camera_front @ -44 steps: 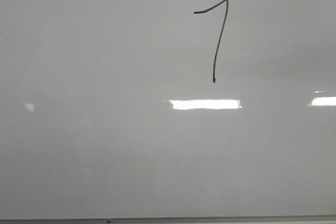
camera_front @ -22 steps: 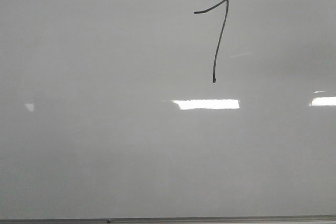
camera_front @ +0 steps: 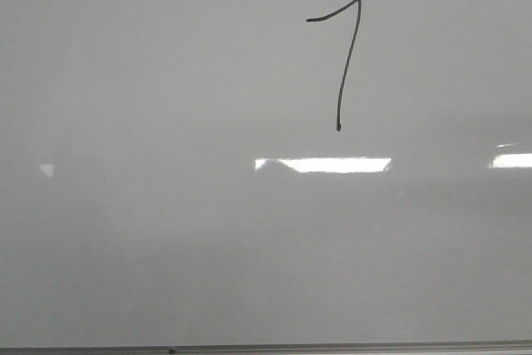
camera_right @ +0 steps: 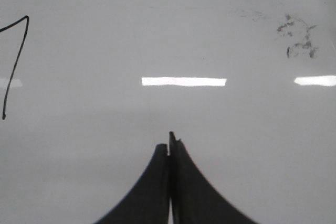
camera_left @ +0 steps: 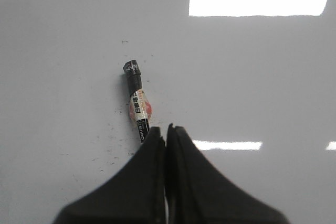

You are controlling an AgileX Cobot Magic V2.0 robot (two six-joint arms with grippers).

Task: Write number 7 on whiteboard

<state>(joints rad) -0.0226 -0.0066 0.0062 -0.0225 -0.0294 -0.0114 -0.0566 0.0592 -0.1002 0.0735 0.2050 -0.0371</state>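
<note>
The number 7 (camera_front: 347,60) is a thin black line on the glossy grey-white whiteboard (camera_front: 166,205), at the upper right of the front view; it also shows in the right wrist view (camera_right: 14,64). No gripper appears in the front view. My left gripper (camera_left: 166,128) is shut, its jaws pressed together. A black marker (camera_left: 137,106) with a white and red label lies on the board just beyond them, its near end hidden behind one finger (camera_left: 149,156). My right gripper (camera_right: 169,140) is shut on nothing, hovering over bare board to the right of the 7.
A thin grey metal edge strip (camera_front: 266,348) runs along the board's near side. Dark smudges (camera_right: 296,38) mark the board far from the right gripper. Small ink specks (camera_left: 110,140) surround the marker. Bright rectangular light reflections (camera_front: 332,165) lie below the 7.
The 7 is unchanged. Only the bright reflection below it has grown wider on both sides.
</note>
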